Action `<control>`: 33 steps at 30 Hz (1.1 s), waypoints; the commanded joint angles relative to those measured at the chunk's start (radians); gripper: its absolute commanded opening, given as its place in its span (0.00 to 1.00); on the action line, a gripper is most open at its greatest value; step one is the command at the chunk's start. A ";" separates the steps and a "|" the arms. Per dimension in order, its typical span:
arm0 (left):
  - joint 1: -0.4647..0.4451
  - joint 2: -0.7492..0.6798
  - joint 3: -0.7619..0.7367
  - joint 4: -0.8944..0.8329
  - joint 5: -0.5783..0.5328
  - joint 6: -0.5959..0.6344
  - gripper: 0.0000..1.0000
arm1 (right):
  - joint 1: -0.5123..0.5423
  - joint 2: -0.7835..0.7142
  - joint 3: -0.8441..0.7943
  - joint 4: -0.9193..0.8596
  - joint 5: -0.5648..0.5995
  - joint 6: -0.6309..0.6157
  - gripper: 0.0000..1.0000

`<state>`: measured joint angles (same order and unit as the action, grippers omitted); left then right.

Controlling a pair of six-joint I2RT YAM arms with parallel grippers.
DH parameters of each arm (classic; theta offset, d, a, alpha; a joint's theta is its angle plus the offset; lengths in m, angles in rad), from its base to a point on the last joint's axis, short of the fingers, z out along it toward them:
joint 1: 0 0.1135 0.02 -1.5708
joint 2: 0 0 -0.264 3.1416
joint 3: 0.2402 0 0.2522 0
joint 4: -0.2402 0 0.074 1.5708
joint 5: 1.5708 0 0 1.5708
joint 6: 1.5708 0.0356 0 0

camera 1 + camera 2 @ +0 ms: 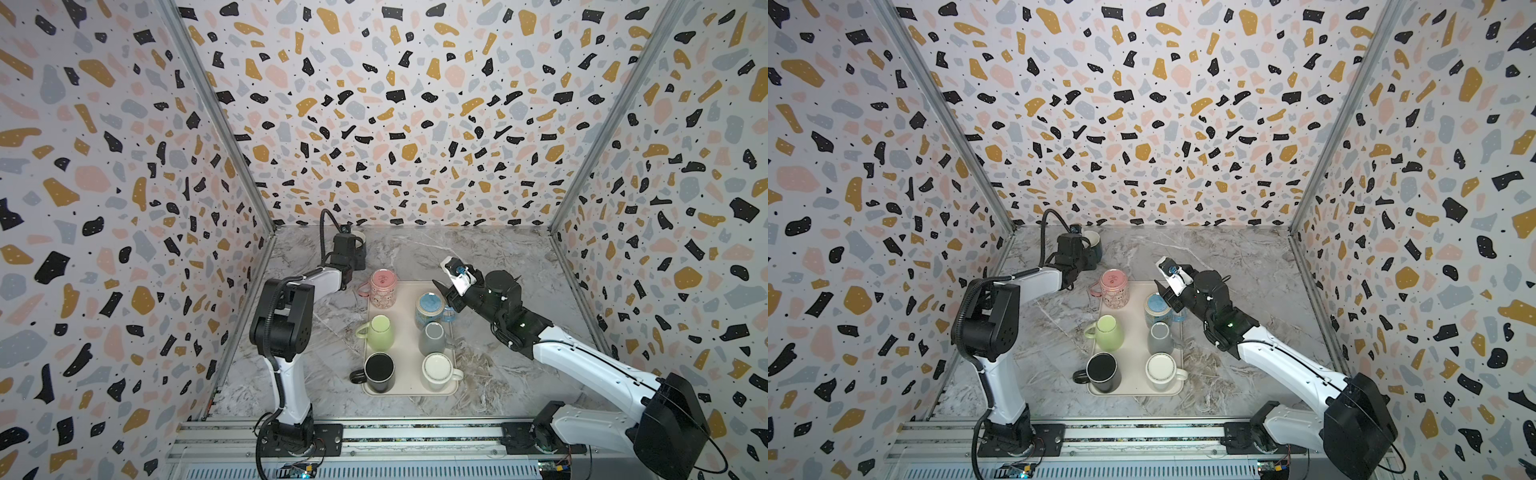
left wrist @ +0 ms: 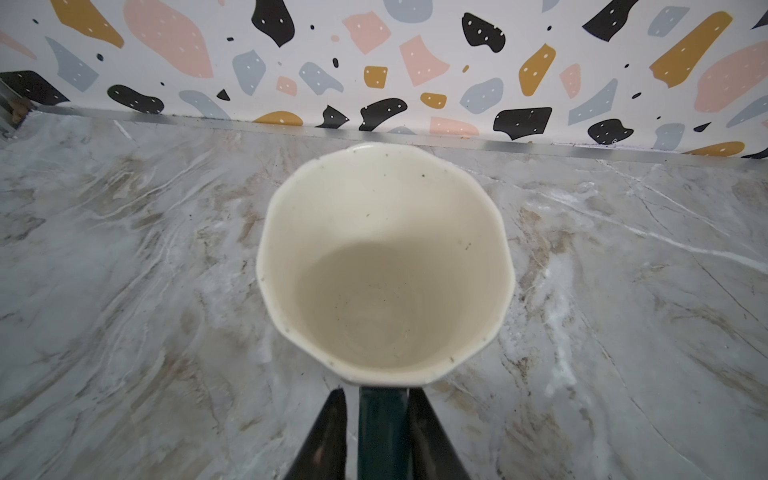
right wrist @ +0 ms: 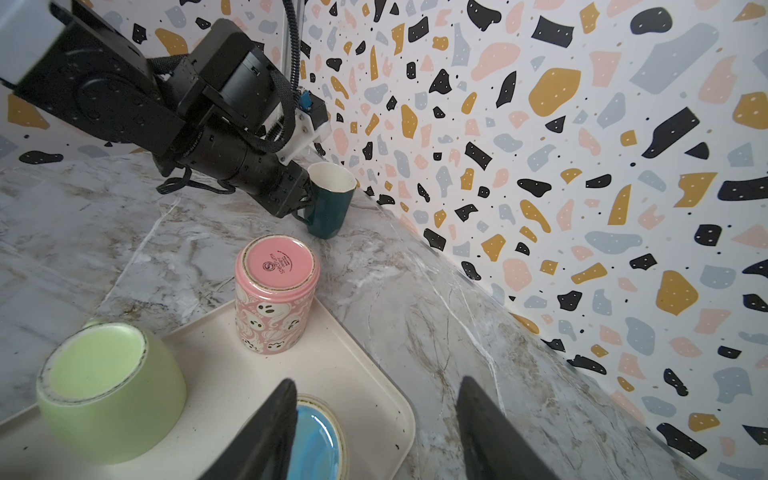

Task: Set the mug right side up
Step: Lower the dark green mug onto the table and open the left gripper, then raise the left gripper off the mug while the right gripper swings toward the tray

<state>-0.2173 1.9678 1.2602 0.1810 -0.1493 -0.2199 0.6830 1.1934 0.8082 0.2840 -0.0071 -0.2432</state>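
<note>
A dark green mug with a cream inside stands upright, mouth up, on the marble table near the back wall. My left gripper sits astride its handle. One finger touches the handle and a narrow gap shows beside the other, so the jaws are slightly open. My right gripper hangs open with nothing in it, over the far right corner of the tray, just above an upside-down blue mug.
A cream tray mid-table holds several mugs: pink, blue and light green ones bottom up, plus grey, black and white. Patterned walls close in the back and both sides.
</note>
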 commanded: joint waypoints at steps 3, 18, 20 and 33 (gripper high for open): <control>-0.002 -0.015 0.011 0.035 -0.021 0.011 0.35 | -0.004 -0.016 -0.004 0.013 0.001 0.019 0.63; -0.002 -0.083 -0.014 0.007 -0.005 0.017 0.72 | -0.004 -0.017 0.004 -0.004 -0.003 0.034 0.66; -0.002 -0.099 -0.030 0.009 0.000 0.014 0.77 | -0.004 -0.020 0.015 -0.017 -0.007 0.049 0.68; -0.001 -0.259 -0.078 -0.069 0.042 -0.011 0.87 | -0.010 0.058 0.257 -0.353 0.040 0.216 0.77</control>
<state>-0.2173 1.7584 1.1904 0.1329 -0.1310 -0.2218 0.6796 1.2327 0.9787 0.0761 0.0036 -0.1036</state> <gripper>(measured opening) 0.873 0.765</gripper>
